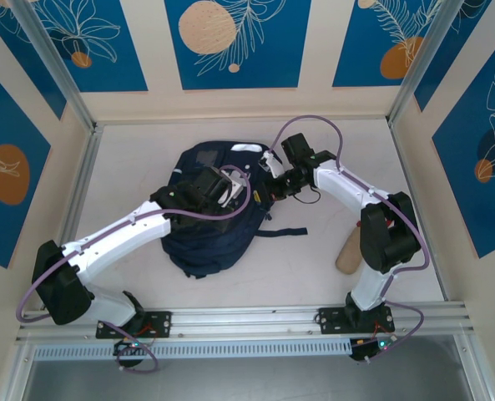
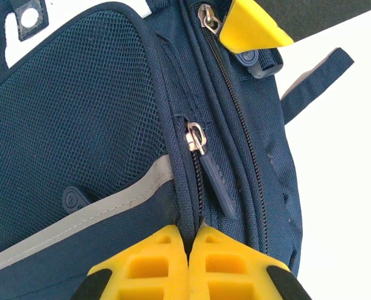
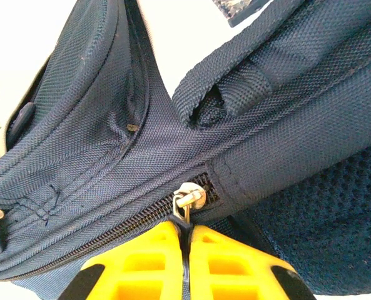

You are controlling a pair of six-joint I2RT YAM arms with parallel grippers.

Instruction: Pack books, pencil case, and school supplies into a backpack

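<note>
Surroundings: a white table (image 1: 305,276) boxed in by cream walls carrying blue panels (image 1: 234,42) with white leaf outlines and orange discs.
Backpack: the backpack (image 1: 199,244) lies flat at the middle of the table, dark navy, one strap (image 1: 285,232) trailing toward the right of the top view.
Left gripper: the left gripper (image 2: 189,236) sits low on the backpack at the bottom centre of its wrist view. Its yellow fingers are pressed together at a piped seam, and a fold of the navy fabric appears to be pinched between the tips.
Nearby zipper: a silver slider (image 2: 196,139) with a navy tab (image 2: 219,187) lies just above those fingers, untouched, beside a mesh pocket (image 2: 79,119) with a grey stripe.
Right gripper: the right gripper (image 3: 185,236) is at the backpack's upper right edge in the top view. Its yellow fingers are clamped on the zipper pull (image 3: 184,215), which hangs from a silver slider (image 3: 189,196) at the end of a zipper run.
Between the arms: one right fingertip (image 2: 253,28) shows at the top of the left wrist view, so the two grippers are close together over the bag.
Other item: a tan cylinder (image 1: 346,255) lies on the table to the right, partly hidden by the right arm.
</note>
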